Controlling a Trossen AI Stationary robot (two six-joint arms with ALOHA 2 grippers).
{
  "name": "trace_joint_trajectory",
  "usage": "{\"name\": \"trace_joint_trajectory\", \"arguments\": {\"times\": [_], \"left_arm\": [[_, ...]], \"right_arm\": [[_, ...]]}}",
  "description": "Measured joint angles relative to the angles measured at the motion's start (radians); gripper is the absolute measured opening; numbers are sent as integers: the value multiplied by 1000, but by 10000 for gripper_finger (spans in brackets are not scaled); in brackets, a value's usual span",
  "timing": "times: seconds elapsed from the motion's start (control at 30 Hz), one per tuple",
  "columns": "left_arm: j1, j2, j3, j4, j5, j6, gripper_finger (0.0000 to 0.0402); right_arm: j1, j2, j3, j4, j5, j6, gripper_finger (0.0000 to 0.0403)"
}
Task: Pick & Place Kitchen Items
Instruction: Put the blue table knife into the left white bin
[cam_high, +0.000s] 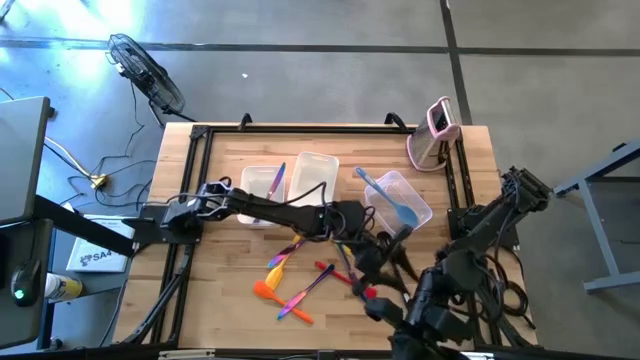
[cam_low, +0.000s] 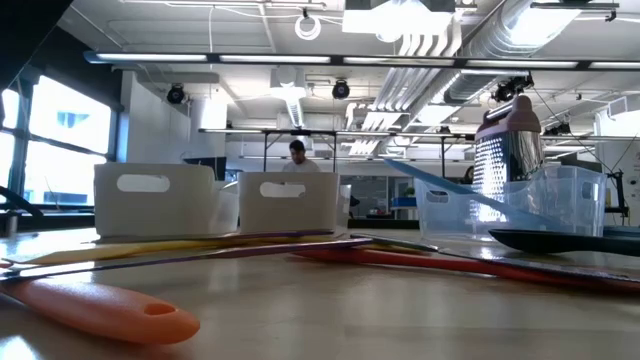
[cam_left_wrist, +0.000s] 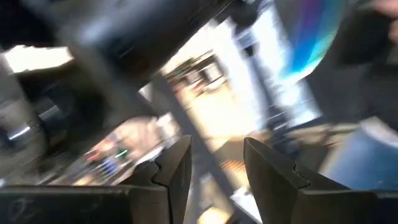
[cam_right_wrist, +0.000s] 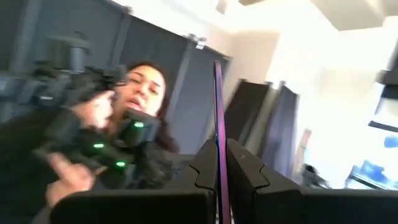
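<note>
Several slim utensils lie flat on the wooden table: an orange spatula (cam_high: 266, 290), a yellow one (cam_high: 279, 261), a rainbow-handled one (cam_high: 300, 300) and a red one (cam_high: 330, 270). A light blue spatula (cam_high: 393, 200) leans in the right clear tub (cam_high: 420, 205), and a purple utensil (cam_high: 277, 181) lies in the left tub (cam_high: 256, 195). My left gripper (cam_left_wrist: 217, 158) is open and empty, over the table's middle beside the right tub. My right gripper (cam_right_wrist: 221, 146) is near the front edge, shut on a thin purple utensil (cam_right_wrist: 218, 99). My right gripper pinches the slim purple handle (cam_right_wrist: 219, 152) between its two fingers. The handle lies along the fingers and sticks out straight beyond their tips. The fingers point away from the table toward a person in the room. The utensil's other end is hidden behind the gripper.
A third, white tub (cam_high: 313, 172) stands between the other two. An upright pink-and-white gadget (cam_high: 436, 133) stands at the far right corner. In the low view, a black ladle (cam_low: 565, 240) lies at the right. A person (cam_right_wrist: 134, 106) holding a controller stands beyond the front edge.
</note>
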Motion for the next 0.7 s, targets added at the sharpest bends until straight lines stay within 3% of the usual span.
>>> {"name": "trace_joint_trajectory", "arguments": {"times": [0.13, 0.27, 0.37, 0.47, 0.7], "left_arm": [[-19, 0, 0, -8, -244, 105, 141], [-39, 0, 0, 2, -403, 152, 141], [-49, 0, 0, 16, -516, 153, 141], [-57, 0, 0, 35, -571, 131, 141], [-70, 0, 0, 74, -633, 49, 141]], "right_arm": [[7, -14, 0, -26, 121, -16, 5], [34, -55, 0, -95, 330, -86, 5], [71, -73, 0, -118, 419, -152, 5], [114, -77, 0, -123, 499, -230, 5], [167, -77, 0, -73, 530, -343, 5]]}}
